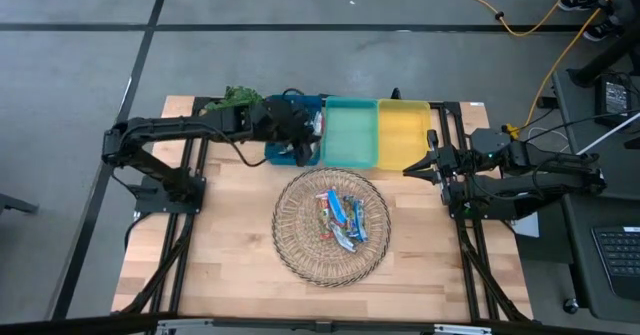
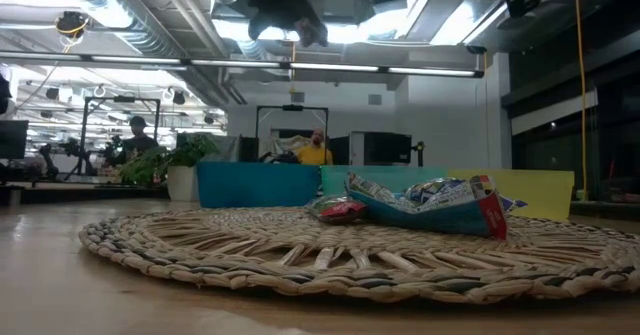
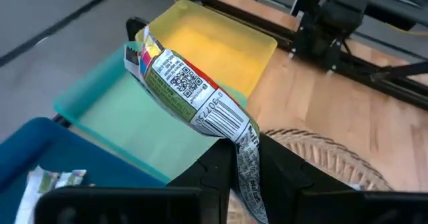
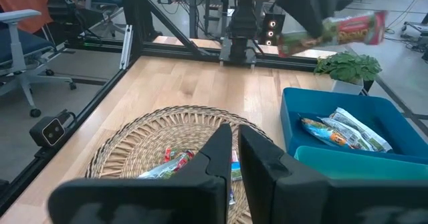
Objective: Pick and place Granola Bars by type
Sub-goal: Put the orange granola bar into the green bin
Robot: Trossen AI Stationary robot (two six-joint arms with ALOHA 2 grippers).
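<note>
Overhead, left gripper (image 3: 235, 162) pinches one bar (image 3: 194, 93) above three bins (image 1: 350, 135).

Granola Bars (image 2: 425, 203) heaped on woven mat (image 2: 300, 255); blue, teal, yellow bins behind.

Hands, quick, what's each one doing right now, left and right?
Left hand: closed on a shiny green-and-white wrapped granola bar, above the blue bin.
Right hand: closed, holding nothing, beside the yellow bin.

The wrapper (image 3: 194, 97) shows a barcode and a QR code (the small print is unreadable).
</note>
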